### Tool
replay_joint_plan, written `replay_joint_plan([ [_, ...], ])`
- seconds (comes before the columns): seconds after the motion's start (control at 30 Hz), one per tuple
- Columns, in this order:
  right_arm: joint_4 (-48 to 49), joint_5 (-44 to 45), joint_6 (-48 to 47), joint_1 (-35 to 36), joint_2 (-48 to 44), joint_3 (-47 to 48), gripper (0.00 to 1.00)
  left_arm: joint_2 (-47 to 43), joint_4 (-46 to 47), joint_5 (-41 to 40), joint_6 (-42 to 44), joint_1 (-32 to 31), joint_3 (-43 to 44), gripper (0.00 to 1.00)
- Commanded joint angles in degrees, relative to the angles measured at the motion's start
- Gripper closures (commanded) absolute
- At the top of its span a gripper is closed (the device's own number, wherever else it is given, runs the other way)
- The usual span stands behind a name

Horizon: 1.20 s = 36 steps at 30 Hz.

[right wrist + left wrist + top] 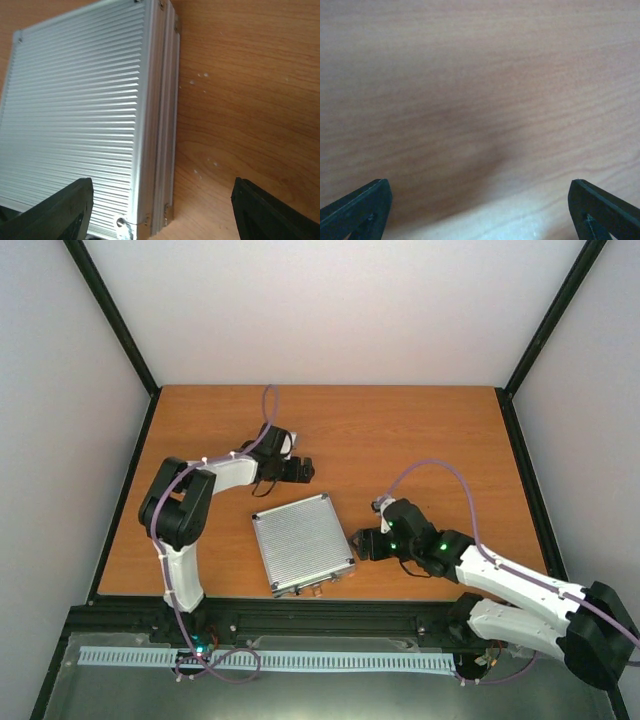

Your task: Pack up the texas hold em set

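The silver ribbed aluminium case (302, 544) of the texas hold em set lies closed and flat on the wooden table, near the front middle. In the right wrist view the case (80, 115) fills the left half, its side edge running down the middle. My right gripper (362, 545) sits just right of the case, open, its fingers (60, 212) spread over the case's near corner and bare wood. My left gripper (303, 471) is above the case's far edge, open over bare table, with only wood between its fingertips (357, 207). No chips, buttons or cards show.
The wooden table (420, 430) is framed by black rails and white walls. A black rail and a white slotted strip (260, 660) run along the near edge by the arm bases.
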Motion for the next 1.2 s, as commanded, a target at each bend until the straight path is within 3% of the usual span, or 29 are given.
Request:
replay_joint_plan([
  [0.0, -3.8, 2.0, -0.5, 1.0, 1.3, -0.9, 0.24, 3.7, -9.2, -2.7, 1.3, 0.6, 6.9, 0.00],
  [0.2, -3.7, 5.2, 1.5, 8.1, 5.4, 0.2, 0.32, 1.9, -10.2, -2.0, 1.2, 1.4, 9.5, 0.00],
  [0.53, -8.0, 7.8, 6.0, 14.4, 6.6, 0.6, 0.51, -2.4, -8.2, -3.8, -0.1, 1.9, 1.4, 0.00],
  [0.77, -13.0, 12.6, 7.7, 22.2, 9.9, 5.4, 0.50, -5.1, -8.0, -3.7, -0.1, 2.4, -0.7, 0.00],
  [0.97, -13.6, 12.5, 9.6, 23.4, 7.6, 5.2, 0.45, -4.7, -7.5, -2.3, -0.2, 2.4, -1.1, 0.00],
  [1.17, -11.1, 12.1, 8.5, 24.0, 11.0, 5.4, 0.45, -3.9, -6.4, -1.3, -0.9, 2.4, -1.8, 0.00],
])
